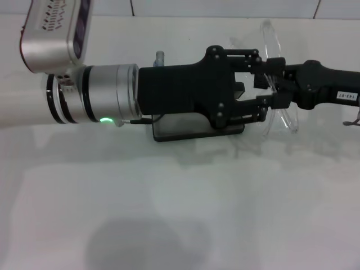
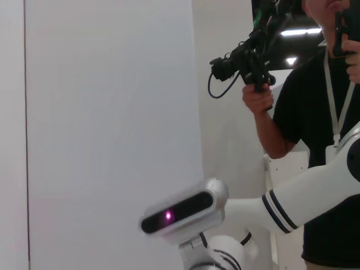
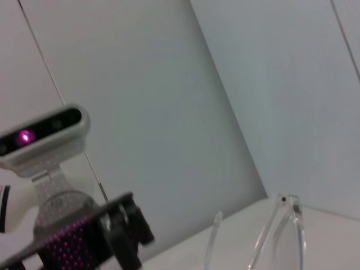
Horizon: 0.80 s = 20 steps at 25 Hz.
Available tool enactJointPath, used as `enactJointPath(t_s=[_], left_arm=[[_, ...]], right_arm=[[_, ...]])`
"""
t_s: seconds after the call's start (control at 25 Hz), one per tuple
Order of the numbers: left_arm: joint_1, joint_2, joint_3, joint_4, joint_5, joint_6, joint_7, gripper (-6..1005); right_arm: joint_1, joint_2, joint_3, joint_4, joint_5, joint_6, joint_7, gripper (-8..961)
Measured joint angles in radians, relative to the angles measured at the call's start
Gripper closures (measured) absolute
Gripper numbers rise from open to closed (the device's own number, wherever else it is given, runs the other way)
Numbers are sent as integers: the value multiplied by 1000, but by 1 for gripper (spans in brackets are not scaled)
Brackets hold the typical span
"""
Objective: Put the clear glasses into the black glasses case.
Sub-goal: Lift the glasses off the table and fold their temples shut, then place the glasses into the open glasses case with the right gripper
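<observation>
The clear glasses [image 1: 274,42] hang edge-on in the air at the right of the table, and their lens and temple arms [image 3: 281,230] show close in the right wrist view. My right gripper [image 1: 275,89] reaches in from the right and is shut on the frame. My left gripper [image 1: 266,89] stretches across from the left, its fingers spread open above and below the same spot on the glasses. The black glasses case [image 1: 191,129] lies on the table under the left gripper, which hides most of it. I cannot tell whether its lid is up.
White table [image 1: 169,214] with a tiled wall behind it. In the left wrist view a person [image 2: 315,112] stands holding a camera rig beside the robot's body. The left arm's wrist camera [image 3: 34,135] shows close in the right wrist view.
</observation>
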Motion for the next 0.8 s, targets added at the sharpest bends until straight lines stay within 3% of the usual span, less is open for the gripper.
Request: enactJointPath(t_s=[0.36, 0.8], left_arm=[[-11, -3, 8, -34, 5, -8, -67, 514], [-2, -3, 6, -31, 1, 6, -87, 514]], right_arm=[[-8, 23, 1, -14, 10, -61, -64, 797], [-52, 20, 5, -26, 12, -95, -119, 793]])
